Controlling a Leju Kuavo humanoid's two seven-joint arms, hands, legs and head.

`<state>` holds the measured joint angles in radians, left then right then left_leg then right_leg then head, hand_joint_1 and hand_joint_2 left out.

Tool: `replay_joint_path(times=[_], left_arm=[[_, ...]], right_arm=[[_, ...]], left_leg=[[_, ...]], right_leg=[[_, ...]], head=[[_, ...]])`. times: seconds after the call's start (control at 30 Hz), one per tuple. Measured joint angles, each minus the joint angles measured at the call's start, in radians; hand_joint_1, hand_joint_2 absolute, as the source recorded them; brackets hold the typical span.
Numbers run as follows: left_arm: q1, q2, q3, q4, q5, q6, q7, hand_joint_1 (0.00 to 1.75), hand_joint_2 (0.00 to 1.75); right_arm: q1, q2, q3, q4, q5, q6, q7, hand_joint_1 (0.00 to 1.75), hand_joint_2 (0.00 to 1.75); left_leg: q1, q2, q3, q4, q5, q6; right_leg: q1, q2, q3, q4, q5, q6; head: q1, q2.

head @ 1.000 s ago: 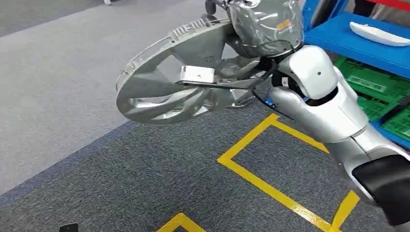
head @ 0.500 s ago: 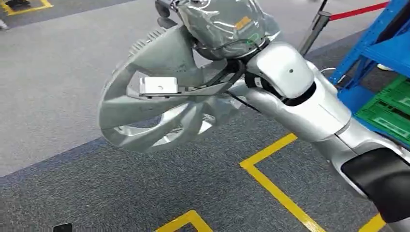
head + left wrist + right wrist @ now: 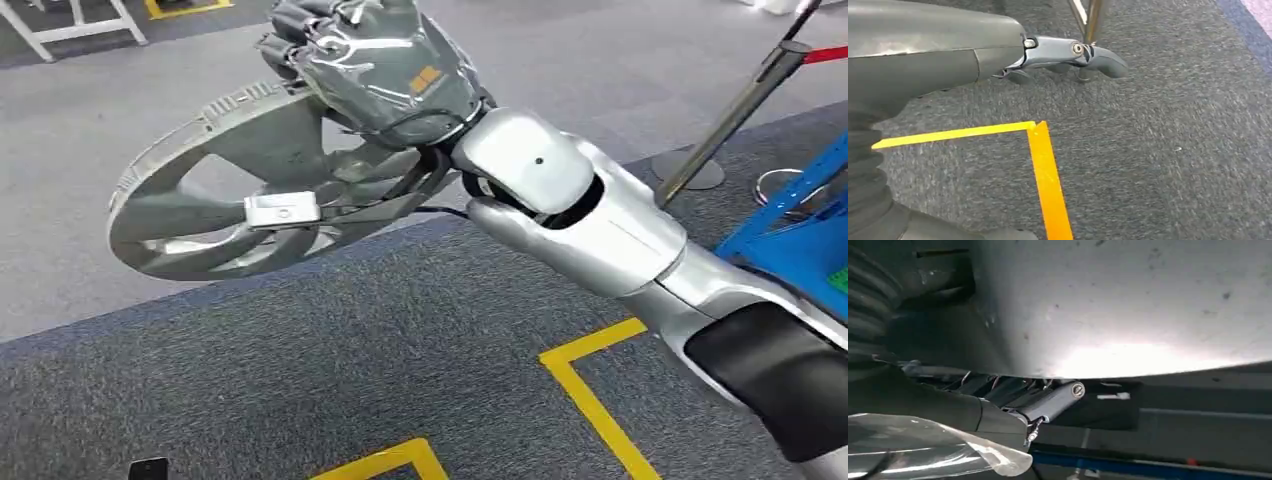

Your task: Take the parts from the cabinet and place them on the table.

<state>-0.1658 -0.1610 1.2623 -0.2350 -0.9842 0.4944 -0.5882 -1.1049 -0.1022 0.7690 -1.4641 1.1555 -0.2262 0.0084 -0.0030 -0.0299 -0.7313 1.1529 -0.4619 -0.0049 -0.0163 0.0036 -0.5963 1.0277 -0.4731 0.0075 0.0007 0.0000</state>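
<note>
Left hand (image 3: 1068, 52), hanging empty over the floor, fingers loosely spread. Wheel part (image 3: 215, 190), carried above the carpet, gripped at its rim by the right hand (image 3: 375, 65); such an off-centre hold risks tilting or slipping during transport.

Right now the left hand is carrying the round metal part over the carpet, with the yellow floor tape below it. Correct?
Not quite: it is the right hand, wrapped in a clear cover, that holds the round metal part, as the head view shows. The left hand holds nothing in the left wrist view. The rest stands: the part is over the carpet, with yellow floor tape below.
</note>
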Motion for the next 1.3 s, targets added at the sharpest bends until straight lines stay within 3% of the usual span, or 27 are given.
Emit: replay_joint_path(times=[0.07,0.1,0.13,0.2,0.23,0.27,0.3,0.4,0.43,0.47,0.5,0.57,0.6,0.63,0.7,0.73,0.77,0.8,0.9,0.93,1.0,1.07,1.13,1.17,1.23,1.27,1.3], left_arm=[[-0.004,-0.002,-0.004,0.000,-0.002,0.000,0.000,0.00,1.75],[-0.003,-0.003,-0.007,0.000,-0.003,0.000,0.000,0.00,1.75],[-0.002,-0.003,-0.009,0.000,-0.007,0.001,0.002,0.00,1.75],[-0.001,-0.003,-0.011,0.000,-0.011,0.002,0.011,0.00,1.75],[-0.001,-0.003,-0.013,0.000,-0.012,0.002,0.014,0.00,1.75],[-0.003,-0.006,-0.017,0.000,-0.013,0.002,0.016,0.00,1.75],[-0.006,-0.008,-0.019,0.000,-0.015,0.003,0.016,0.00,1.75],[0.000,-0.003,-0.025,0.000,-0.021,0.004,0.022,0.00,1.75],[0.002,-0.003,-0.027,0.000,-0.024,0.005,0.026,0.00,1.75],[0.002,-0.002,-0.031,0.000,-0.028,0.007,0.032,0.00,1.75],[-0.001,0.002,-0.034,0.000,-0.032,0.009,0.037,0.00,1.75],[-0.003,0.001,-0.040,0.000,-0.035,0.009,0.041,0.00,1.75],[-0.001,0.001,-0.043,0.000,-0.035,0.009,0.045,0.00,1.75],[0.001,0.000,-0.044,0.000,-0.035,0.009,0.048,0.00,1.75],[0.002,0.000,-0.047,0.000,-0.038,0.009,0.048,0.00,1.75],[0.002,0.000,-0.049,0.000,-0.039,0.009,0.049,0.00,1.75],[0.002,-0.001,-0.050,0.000,-0.039,0.009,0.049,0.00,1.75],[-0.001,-0.002,-0.051,0.000,-0.039,0.010,0.049,0.00,1.75],[0.006,-0.004,-0.052,0.000,-0.042,0.010,0.048,0.00,1.75],[0.007,0.001,-0.052,0.000,-0.042,0.010,0.048,0.00,1.75],[0.007,-0.004,-0.053,0.000,-0.042,0.010,0.048,0.00,1.75],[0.004,-0.004,-0.055,0.000,-0.042,0.008,0.050,0.00,1.75],[0.008,-0.006,-0.058,0.000,-0.043,0.006,0.055,0.00,1.75],[0.011,-0.006,-0.058,0.000,-0.043,0.005,0.059,0.00,1.75],[0.014,-0.006,-0.059,0.000,-0.045,-0.001,0.081,0.00,1.75],[0.016,-0.008,-0.059,0.000,-0.044,-0.006,0.096,0.00,1.75],[0.016,-0.012,-0.058,0.002,-0.042,-0.013,0.108,0.00,1.75]], right_arm=[[-0.004,0.006,0.007,0.007,0.002,0.000,0.001,1.75,1.75],[-0.004,0.010,0.012,0.011,0.002,-0.001,0.002,1.75,1.75],[-0.004,0.014,0.016,0.015,0.004,-0.001,0.002,1.75,1.75],[-0.006,0.021,0.017,0.019,0.004,-0.002,0.003,1.75,1.75],[-0.009,0.026,0.017,0.021,0.004,-0.002,0.003,1.75,1.75],[-0.012,0.027,0.018,0.022,0.005,-0.002,0.003,1.75,1.75],[-0.015,0.027,0.017,0.023,0.005,-0.004,0.004,1.75,1.75],[-0.009,0.030,0.021,0.025,0.007,-0.005,0.003,1.75,1.75],[-0.010,0.030,0.021,0.026,0.008,-0.005,0.004,1.75,1.75],[-0.010,0.031,0.021,0.026,0.011,-0.006,0.004,1.75,1.75],[-0.011,0.031,0.021,0.026,0.011,-0.008,0.005,1.75,1.75],[-0.002,0.030,0.022,0.028,0.013,-0.008,0.006,1.75,1.75],[0.005,0.030,0.022,0.029,0.013,-0.008,0.006,1.75,1.75],[0.008,0.030,0.024,0.029,0.013,-0.008,0.006,1.75,1.75],[0.008,0.030,0.026,0.030,0.014,-0.008,0.006,1.75,1.75],[0.007,0.030,0.026,0.030,0.014,-0.008,0.006,1.75,1.75],[0.007,0.030,0.026,0.030,0.014,-0.008,0.006,1.75,1.75],[0.007,0.030,0.026,0.030,0.014,-0.008,0.006,1.75,1.75],[0.007,0.032,0.027,0.031,0.015,-0.008,0.006,1.75,1.75],[0.006,0.035,0.027,0.031,0.015,-0.008,0.006,1.75,1.75],[0.003,0.038,0.027,0.031,0.016,-0.008,0.006,1.75,1.75],[0.004,0.038,0.028,0.031,0.016,-0.008,0.006,1.75,1.75],[0.007,0.039,0.032,0.031,0.019,-0.007,0.006,1.75,1.75],[0.007,0.039,0.034,0.031,0.021,-0.006,0.006,1.75,1.75],[0.007,0.039,0.035,0.031,0.024,-0.006,0.006,1.75,1.75],[0.006,0.039,0.035,0.031,0.027,-0.006,0.007,1.75,1.75],[0.005,0.038,0.034,0.031,0.029,-0.006,0.009,1.75,1.75]], left_leg=[[0.010,0.014,-0.070,0.151,-0.059,-0.007],[0.015,0.016,-0.084,0.180,-0.061,-0.008],[0.019,0.017,-0.074,0.162,-0.040,-0.011],[0.024,0.030,-0.007,0.031,0.033,-0.014],[0.023,0.067,0.040,-0.056,0.070,-0.014],[0.006,0.117,0.060,-0.085,0.050,-0.017],[0.002,0.112,0.061,-0.105,0.049,-0.002],[-0.003,0.078,0.058,-0.107,0.047,0.020],[0.003,0.064,0.066,-0.113,0.051,0.028],[0.004,0.055,0.066,-0.114,0.051,0.036],[0.003,0.044,0.066,-0.114,0.051,0.043],[0.001,0.014,0.066,-0.113,0.050,0.047],[0.000,-0.001,0.066,-0.113,0.050,0.048],[-0.002,-0.017,0.067,-0.113,0.050,0.048],[-0.003,-0.051,0.069,-0.110,0.050,0.048],[-0.003,-0.067,0.071,-0.109,0.049,0.047],[0.002,-0.077,0.068,-0.109,0.049,0.046],[-0.001,-0.090,0.062,-0.104,0.050,0.041],[0.015,-0.128,0.055,-0.116,0.061,0.018],[0.010,-0.129,0.055,-0.116,0.059,0.015],[0.004,-0.018,0.028,-0.051,0.014,0.002],[0.013,0.011,-0.041,0.092,-0.048,-0.011],[0.023,0.017,-0.076,0.155,-0.056,-0.021],[0.027,0.020,-0.061,0.125,-0.029,-0.026],[0.034,0.046,0.023,-0.037,0.057,-0.032],[0.030,0.096,0.055,-0.102,0.065,-0.035],[0.014,0.117,0.061,-0.111,0.054,-0.023]], right_leg=[[0.004,-0.032,0.003,0.000,-0.004,-0.005],[0.004,-0.046,0.005,0.000,-0.006,-0.005],[0.005,-0.059,0.006,0.000,-0.009,-0.003],[0.005,-0.081,0.011,0.001,-0.014,0.001],[0.005,-0.091,0.017,0.001,-0.019,0.006],[0.011,-0.099,0.017,0.001,-0.023,0.014],[0.015,-0.106,0.015,0.006,-0.027,0.019],[0.013,-0.144,0.030,-0.004,-0.033,0.034],[0.005,-0.131,0.019,0.000,-0.045,0.042],[0.002,-0.071,0.011,0.031,-0.066,0.041],[0.003,-0.036,-0.022,0.099,-0.100,0.038],[0.005,-0.007,-0.110,0.261,-0.155,0.037],[0.006,-0.005,-0.143,0.306,-0.158,0.035],[0.008,-0.004,-0.153,0.302,-0.136,0.032],[0.009,0.008,-0.110,0.174,-0.041,0.019],[0.009,0.037,-0.070,0.081,0.011,0.012],[0.005,0.094,-0.049,0.034,0.014,0.005],[0.001,0.104,-0.031,0.012,0.015,0.004],[0.012,0.069,-0.020,-0.001,0.011,0.007],[0.002,0.051,-0.008,-0.018,0.018,0.004],[0.004,0.021,0.008,-0.032,0.020,-0.003],[0.006,-0.013,0.014,-0.032,0.014,-0.005],[0.006,-0.045,0.016,-0.031,0.009,-0.003],[0.006,-0.057,0.018,-0.031,0.006,-0.001],[0.004,-0.082,0.026,-0.027,-0.003,0.007],[0.008,-0.091,0.029,-0.023,-0.010,0.016],[0.017,-0.097,0.026,-0.017,-0.016,0.023]], head=[[0.000,0.000],[-0.001,0.000],[-0.001,0.000],[0.000,0.000],[-0.001,0.000],[-0.001,0.000],[-0.001,0.000],[0.000,0.000],[0.002,0.000],[0.003,0.000],[0.008,0.000],[0.011,0.000],[0.011,0.000],[0.011,0.000],[0.011,0.000],[0.010,0.000],[0.009,0.000],[0.009,0.000],[0.016,0.000],[0.015,0.000],[0.008,0.000],[0.008,0.000],[0.007,0.000],[0.008,0.000],[0.008,0.000],[0.008,0.000],[0.003,0.000]])
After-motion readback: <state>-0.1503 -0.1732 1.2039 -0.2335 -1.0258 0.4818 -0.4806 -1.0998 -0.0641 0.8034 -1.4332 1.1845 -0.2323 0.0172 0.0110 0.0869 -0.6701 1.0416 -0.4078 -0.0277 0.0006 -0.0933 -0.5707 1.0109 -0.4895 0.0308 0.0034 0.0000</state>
